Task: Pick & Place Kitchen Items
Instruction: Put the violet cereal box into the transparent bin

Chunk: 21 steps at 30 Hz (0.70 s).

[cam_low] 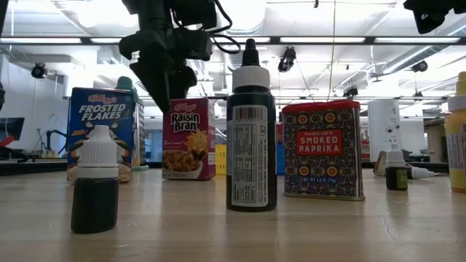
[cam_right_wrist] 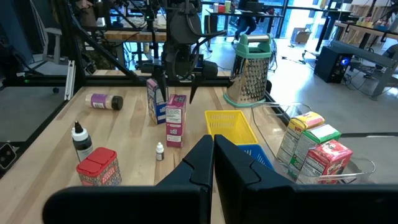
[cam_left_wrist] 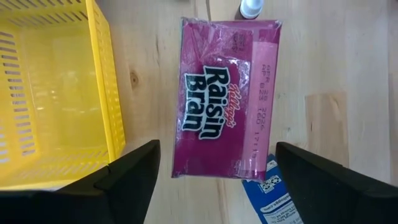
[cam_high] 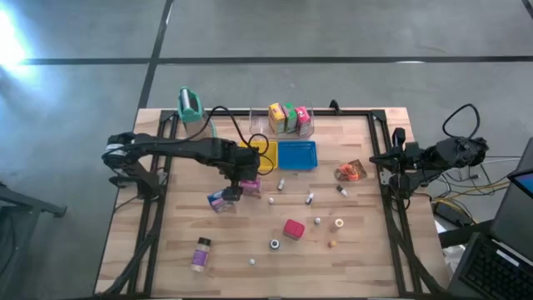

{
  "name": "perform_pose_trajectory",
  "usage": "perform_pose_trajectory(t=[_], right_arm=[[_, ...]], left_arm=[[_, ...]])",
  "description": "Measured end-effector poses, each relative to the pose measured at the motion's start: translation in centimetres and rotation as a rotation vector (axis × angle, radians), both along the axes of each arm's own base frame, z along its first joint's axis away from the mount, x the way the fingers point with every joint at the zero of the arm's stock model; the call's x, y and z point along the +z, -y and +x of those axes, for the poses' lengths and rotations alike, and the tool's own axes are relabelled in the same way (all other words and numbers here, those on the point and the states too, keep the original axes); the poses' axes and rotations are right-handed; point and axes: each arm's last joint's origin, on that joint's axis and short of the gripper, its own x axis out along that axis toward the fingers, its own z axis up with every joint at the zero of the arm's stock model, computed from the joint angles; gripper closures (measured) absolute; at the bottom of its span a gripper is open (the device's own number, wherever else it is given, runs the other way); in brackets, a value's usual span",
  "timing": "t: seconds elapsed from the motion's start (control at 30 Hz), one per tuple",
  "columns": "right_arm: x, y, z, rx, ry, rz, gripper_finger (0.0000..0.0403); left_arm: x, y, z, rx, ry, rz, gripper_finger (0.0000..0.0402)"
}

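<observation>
A pink Raisin Bran carton [cam_left_wrist: 224, 99] stands upright on the table, just right of a blue Frosted Flakes carton [cam_high: 221, 200]. My left gripper [cam_left_wrist: 216, 149] hangs open above the pink carton and points down. Its two fingers stand on either side of the carton's top without touching it. At the table's right edge my right gripper [cam_right_wrist: 212, 149] waits, shut and empty. On the wood also lie a red paprika tin [cam_high: 293, 229], an orange pouch [cam_high: 351, 172] and several small dropper bottles [cam_high: 310, 198].
A yellow tray [cam_left_wrist: 56, 93] sits close beside the pink carton, with a blue tray [cam_high: 297, 156] to its right. A clear bin [cam_high: 305, 129] at the far edge holds more cartons. A grater [cam_high: 190, 104] stands far left. A spice jar [cam_high: 201, 252] lies near left.
</observation>
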Motion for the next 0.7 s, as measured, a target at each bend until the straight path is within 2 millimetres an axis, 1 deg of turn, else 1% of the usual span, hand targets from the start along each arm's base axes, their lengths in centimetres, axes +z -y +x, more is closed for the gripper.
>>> perform_pose_trajectory(t=[0.5,0.7], right_arm=[[0.00,0.00,0.00,0.000,0.000,0.000,0.0394],[0.00,0.00,0.00,0.000,0.000,0.001,0.0394]], left_arm=[[0.02,0.01,0.06,-0.002,0.007,-0.003,0.0170],[0.02,0.02,0.07,0.013,0.008,-0.015,0.0195]])
